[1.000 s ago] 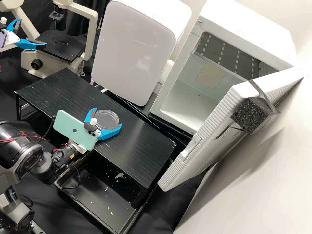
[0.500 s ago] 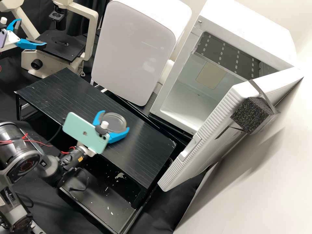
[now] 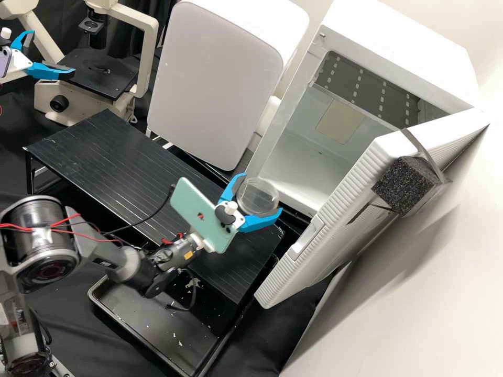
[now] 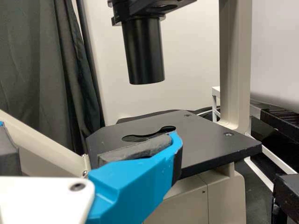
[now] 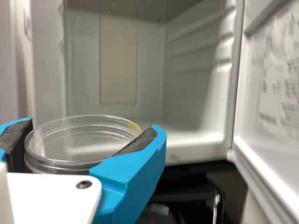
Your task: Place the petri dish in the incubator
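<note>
Standing near the open white incubator (image 3: 419, 57) in the high view, the black table (image 3: 115, 167) has a flecked tray (image 3: 152, 324) below. The right claw (image 3: 262, 192) pinches the clear petri dish (image 3: 257, 197) outside the incubator; the left claw (image 3: 52, 53) gapes by the microscope (image 3: 150, 52). The left wrist view has its slotted stage (image 4: 219, 144); the right wrist view, a beige panel (image 5: 118, 60) inside the chamber (image 5: 187, 70).

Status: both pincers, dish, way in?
Right pincer closed on petri dish, just outside incubator. Left pincer open, empty, by microscope. Incubator door open; nothing seen blocking the mouth.
</note>
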